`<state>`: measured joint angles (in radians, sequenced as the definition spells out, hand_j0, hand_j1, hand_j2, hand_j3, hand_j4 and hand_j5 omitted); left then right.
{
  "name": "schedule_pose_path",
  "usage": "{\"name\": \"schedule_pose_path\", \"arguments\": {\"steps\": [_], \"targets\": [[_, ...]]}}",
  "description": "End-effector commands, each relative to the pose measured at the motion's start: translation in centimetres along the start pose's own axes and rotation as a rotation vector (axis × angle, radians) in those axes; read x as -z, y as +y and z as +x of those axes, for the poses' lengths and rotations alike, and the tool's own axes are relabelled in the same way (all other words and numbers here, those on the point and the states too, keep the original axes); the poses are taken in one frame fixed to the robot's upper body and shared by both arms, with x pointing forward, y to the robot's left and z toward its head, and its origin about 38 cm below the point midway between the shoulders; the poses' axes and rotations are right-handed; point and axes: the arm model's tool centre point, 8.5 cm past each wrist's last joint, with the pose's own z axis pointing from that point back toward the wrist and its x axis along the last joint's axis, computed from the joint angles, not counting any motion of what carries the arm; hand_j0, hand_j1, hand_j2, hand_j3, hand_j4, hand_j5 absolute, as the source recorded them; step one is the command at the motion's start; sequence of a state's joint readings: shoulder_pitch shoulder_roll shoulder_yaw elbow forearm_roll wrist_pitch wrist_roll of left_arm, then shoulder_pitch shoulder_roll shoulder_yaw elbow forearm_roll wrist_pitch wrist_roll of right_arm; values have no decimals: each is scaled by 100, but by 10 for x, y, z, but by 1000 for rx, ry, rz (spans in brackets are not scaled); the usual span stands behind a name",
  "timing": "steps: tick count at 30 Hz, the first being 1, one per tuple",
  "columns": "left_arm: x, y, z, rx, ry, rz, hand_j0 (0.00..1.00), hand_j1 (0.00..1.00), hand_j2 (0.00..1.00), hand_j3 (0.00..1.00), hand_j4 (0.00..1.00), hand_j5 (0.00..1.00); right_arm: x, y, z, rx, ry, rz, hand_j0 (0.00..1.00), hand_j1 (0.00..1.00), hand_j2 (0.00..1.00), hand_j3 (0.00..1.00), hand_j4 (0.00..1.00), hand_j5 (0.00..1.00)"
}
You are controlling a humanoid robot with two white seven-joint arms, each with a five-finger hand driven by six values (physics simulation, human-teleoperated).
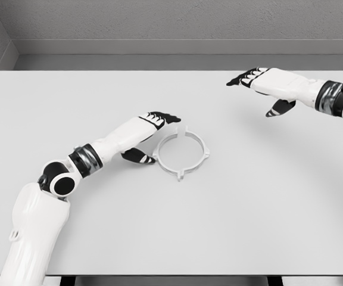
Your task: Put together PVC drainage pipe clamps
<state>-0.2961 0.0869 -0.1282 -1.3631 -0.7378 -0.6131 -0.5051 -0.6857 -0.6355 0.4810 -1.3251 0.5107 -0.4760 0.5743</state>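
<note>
Beside the white clamp ring (182, 154), which lay flat mid-table (171, 226), the left hand (153, 134) hovered at its near-left edge, fingers spread and gripping nothing, so a careless closing might nudge the ring away; the right hand (261, 86) hung open well beyond.

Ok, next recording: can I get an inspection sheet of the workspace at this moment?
Surface: plain white table, no marks seen.
Job's things: one white ring-shaped plastic pipe clamp with small tabs, lying flat near the table's middle.
Clutter: nothing seen.
Hands: left hand open, fingers spread right beside the clamp's left edge, contact unclear; right hand open, hovering at far right, holding nothing.
Cables: nothing seen.
Surroundings: grey wall behind the table.
</note>
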Motion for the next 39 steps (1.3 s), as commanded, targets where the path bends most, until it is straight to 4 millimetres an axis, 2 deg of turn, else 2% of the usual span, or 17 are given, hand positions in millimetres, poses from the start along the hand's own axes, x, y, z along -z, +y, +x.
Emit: {"name": "schedule_pose_path", "arguments": {"steps": [1,5,24,39], "targets": [[1,-2,-1,-14,1,1,100,100,100,100,100,100,0,0,0,4,0,-2,100,100,100,100,100,100],[3,-1,-3,-16,4,-3,100,100,100,100,100,100,0,0,0,3,-1,-2,100,100,100,100,100,100],[16,-3,11,-22,-32,4,100,100,100,100,100,100,0,3,2,0,-8,5,100,100,100,100,100,100],[14,1,11,-14,-35,13,100,100,100,100,100,100,0,6,2,3,-9,8,100,100,100,100,100,100]]}}
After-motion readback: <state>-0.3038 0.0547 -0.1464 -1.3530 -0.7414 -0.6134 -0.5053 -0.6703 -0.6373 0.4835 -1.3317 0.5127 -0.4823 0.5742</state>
